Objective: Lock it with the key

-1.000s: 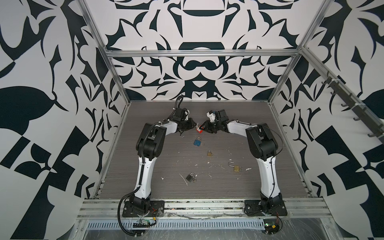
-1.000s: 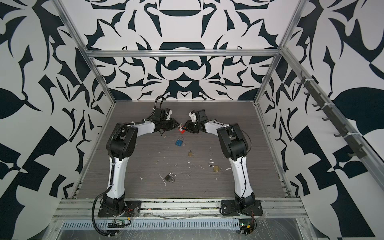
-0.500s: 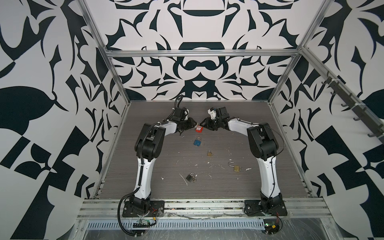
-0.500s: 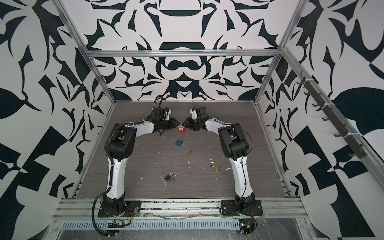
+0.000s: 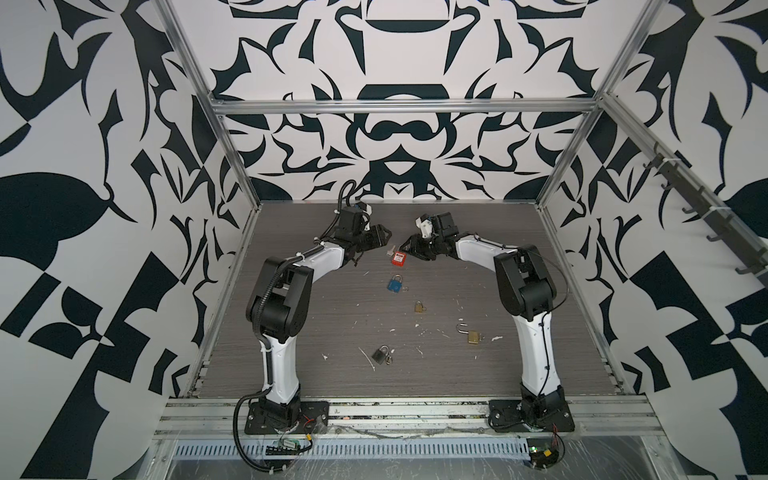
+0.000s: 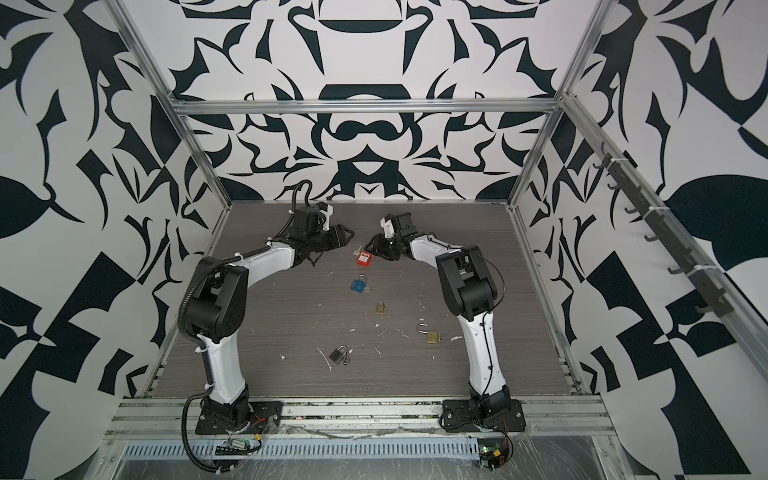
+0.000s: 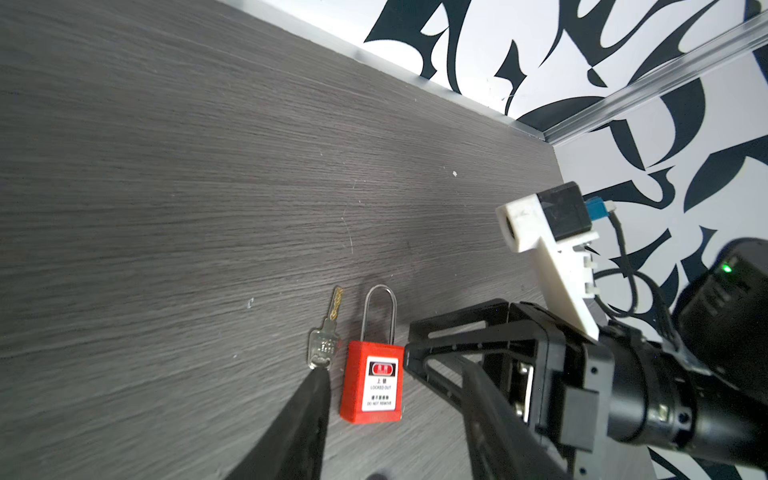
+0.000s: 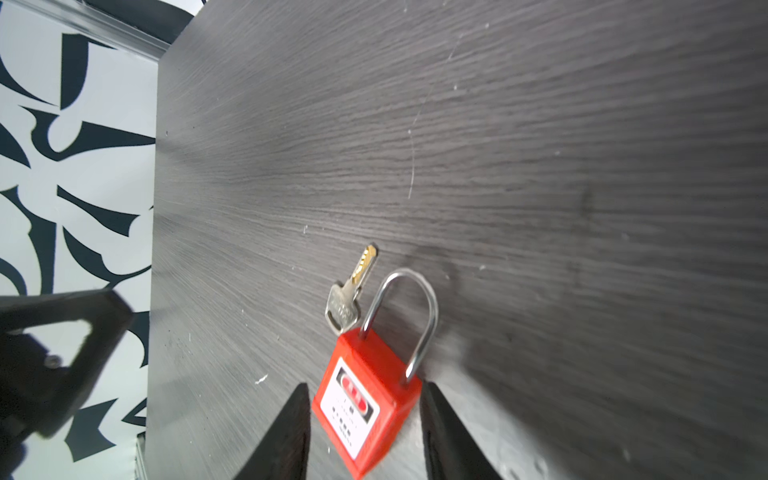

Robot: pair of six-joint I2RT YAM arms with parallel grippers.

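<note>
With its jaws parted, the left gripper (image 5: 385, 240) has backed off empty and the right gripper (image 8: 365, 385) now only loosely straddles the red padlock (image 7: 372, 384), lying shackle-shut on the table (image 7: 208, 208) just beside the pulled key (image 7: 323, 345), so the locking looks done

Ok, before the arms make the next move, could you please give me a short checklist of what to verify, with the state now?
1. Red plastic padlock lies flat on the grey wood-grain table: ok.
2. Both legs of its steel shackle sit in the body: ok.
3. Silver key is out of the lock, beside it on the table: ok.
4. Left claw open, holding nothing: ok.
5. Right claw open, astride the padlock body, clear of it: cannot tell.
</note>
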